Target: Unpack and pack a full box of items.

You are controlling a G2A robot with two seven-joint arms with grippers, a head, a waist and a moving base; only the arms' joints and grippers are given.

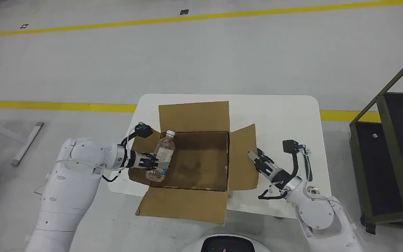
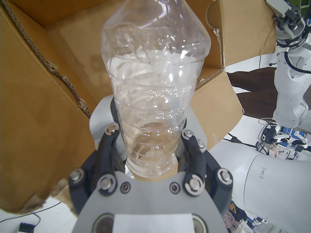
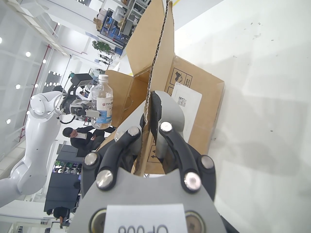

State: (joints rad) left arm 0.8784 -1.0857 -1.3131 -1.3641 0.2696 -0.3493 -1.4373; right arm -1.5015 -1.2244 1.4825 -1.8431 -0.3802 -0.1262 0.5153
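An open cardboard box (image 1: pixel 201 165) stands on the white table (image 1: pixel 283 113), its flaps spread outward and its floor bare. My left gripper (image 1: pixel 148 164) is shut on a clear plastic bottle (image 1: pixel 162 155) with a white cap, held over the box's left edge. In the left wrist view the bottle (image 2: pixel 155 78) stands between the fingers (image 2: pixel 109 144), lower part clamped. My right gripper (image 1: pixel 258 160) is shut on the box's right flap (image 1: pixel 243 156); in the right wrist view the flap's edge (image 3: pixel 158 56) runs between the pads (image 3: pixel 156 107). The bottle (image 3: pixel 102 101) shows there too, in the other arm's gripper.
A dark metal cart (image 1: pixel 378 157) stands off the table's right side. Yellow floor lines (image 1: pixel 189 19) run behind the table. The table's far strip and right part are bare white surface.
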